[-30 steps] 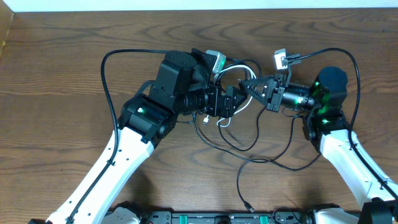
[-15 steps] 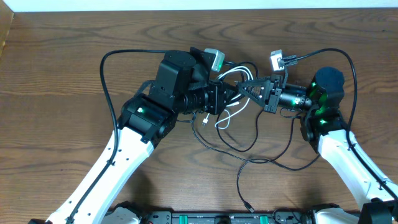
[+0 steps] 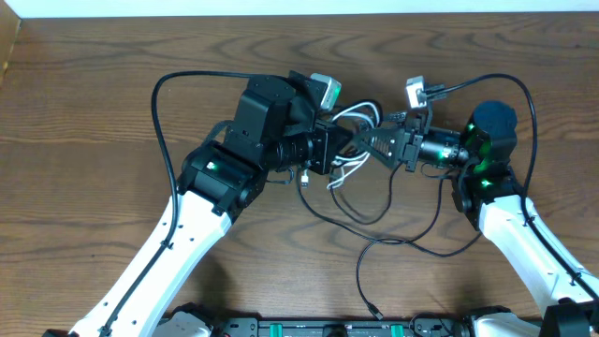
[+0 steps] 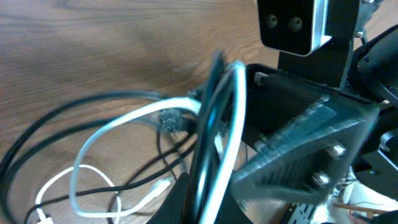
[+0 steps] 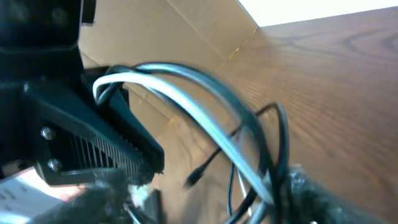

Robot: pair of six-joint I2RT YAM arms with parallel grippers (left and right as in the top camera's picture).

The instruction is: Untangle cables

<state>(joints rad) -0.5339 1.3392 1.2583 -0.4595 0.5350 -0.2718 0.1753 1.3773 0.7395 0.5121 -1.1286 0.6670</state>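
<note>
My left hand (image 3: pixel 339 150) and right hand (image 3: pixel 372 145) meet over the surface (image 3: pixel 94 94), the right opening and the left apparently pinching the cables (image 4: pixel 232 106), whose black and white loops are knotted between them, so I judge most of the untangling is left.

Cables (image 3: pixel 356 112) are sitting bunched mid-table (image 3: pixel 94 94) between the left gripper (image 3: pixel 347 148) and the right gripper (image 3: pixel 369 143), the two standing tip to tip, left of centre and right of it, while slack loops are lying on the table before both.
</note>
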